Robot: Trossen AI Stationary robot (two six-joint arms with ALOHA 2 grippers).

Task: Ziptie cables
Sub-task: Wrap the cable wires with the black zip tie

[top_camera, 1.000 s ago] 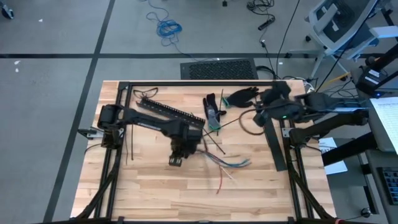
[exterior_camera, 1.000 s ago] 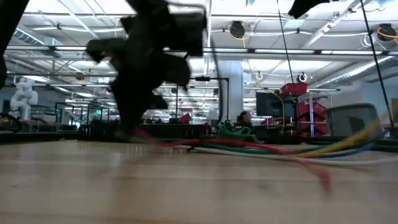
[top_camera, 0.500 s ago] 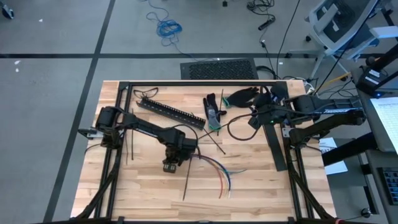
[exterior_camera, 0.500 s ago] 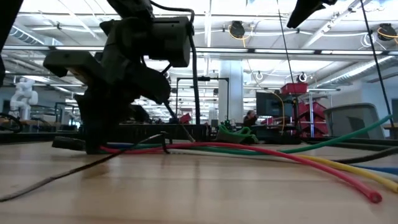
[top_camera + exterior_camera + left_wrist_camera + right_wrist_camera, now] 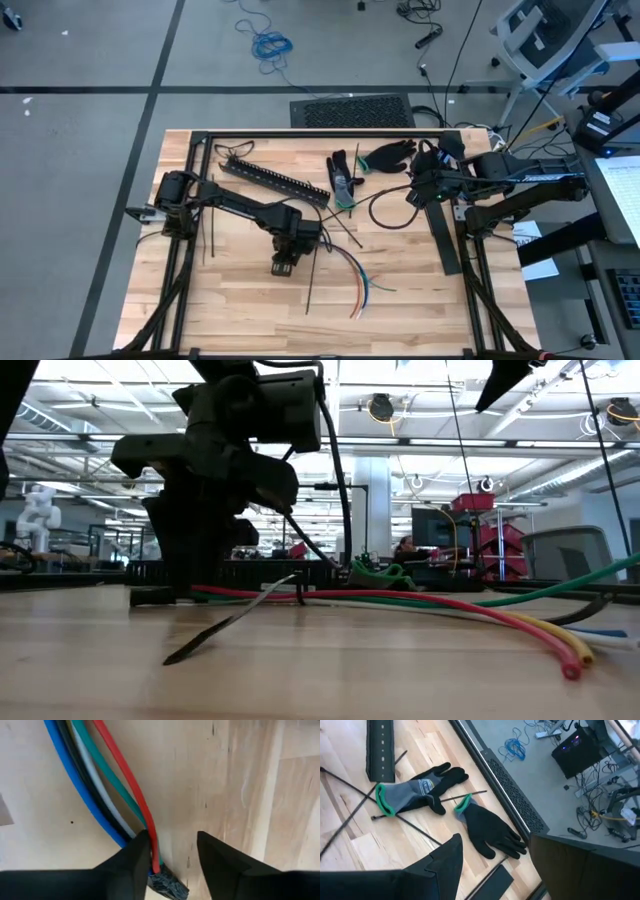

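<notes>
The cables (image 5: 352, 272) lie on the wooden bench (image 5: 240, 300), a little right of its middle: one end is gathered at the left gripper (image 5: 283, 263) and the free ends fan out toward the front edge in red, orange, green and blue. In the left wrist view the blue, black, white, green and red strands (image 5: 107, 795) run together into the gap between the two dark fingers (image 5: 130, 865); the fingers stand apart, the red strand lies against one of them, and a clear gap shows on the other side, so the bundle is not pinched. A ziptie (image 5: 311, 280) lies straight on the boards just beside the left gripper, pointing toward the front edge; in the low view its tip (image 5: 235, 622) slants down to the bench surface in front of the cables (image 5: 420, 610). More zipties (image 5: 345, 230) cross one another farther back. Behind these lie two dark gloves with green cuffs (image 5: 420, 787) and a long black slotted rail (image 5: 275, 180). The right gripper (image 5: 420, 185) hangs above the back right part of the bench, near the gloves, its fingers (image 5: 445, 865) spread and holding nothing.
</notes>
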